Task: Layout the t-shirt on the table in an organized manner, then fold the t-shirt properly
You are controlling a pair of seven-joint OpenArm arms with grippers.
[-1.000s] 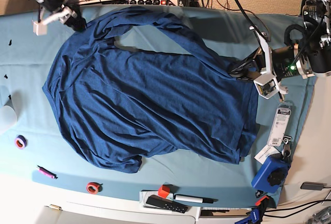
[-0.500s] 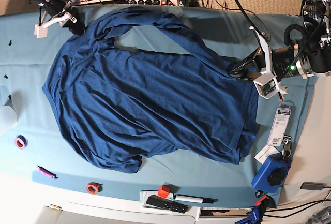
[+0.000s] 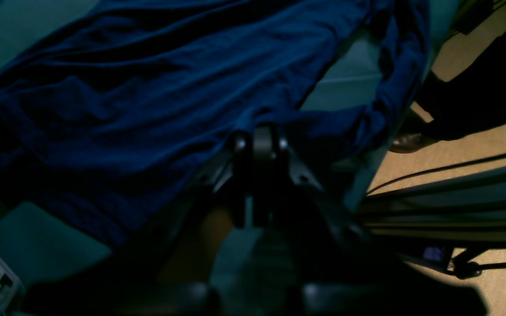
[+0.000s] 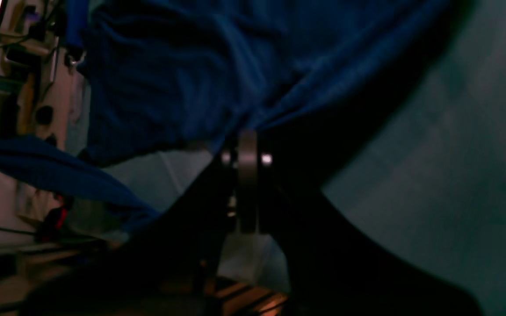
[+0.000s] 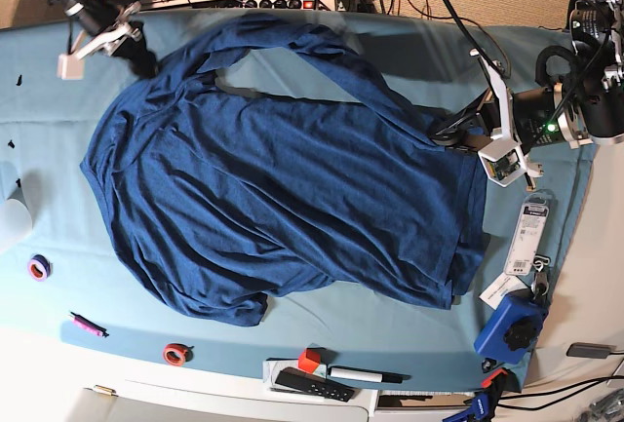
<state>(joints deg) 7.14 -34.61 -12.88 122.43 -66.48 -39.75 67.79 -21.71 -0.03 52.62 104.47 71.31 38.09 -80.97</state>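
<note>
Dark navy heathered t-shirt (image 5: 283, 178), bunched, pinched by both closed claws, left (image 3: 259, 140) at 3 o'clock, right (image 4: 246, 151) at 10 o'clock; uneven pull may slip thin fabric free or drag it off the teal-covered surface (image 5: 58, 130).

Navy t-shirt (image 5: 283, 188) spread wrinkled across frame centre, upper edge bunched; teal-covered tabletop (image 5: 49, 100) beneath, filling frame.

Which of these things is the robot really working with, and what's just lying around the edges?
For the job:
- t-shirt
- table
- left gripper, fingers shut on the t-shirt
- right gripper, fingers shut on the t-shirt

Just lying about:
- red tape roll
- purple tape roll
- pink marker
- remote
- blue clamp
</note>
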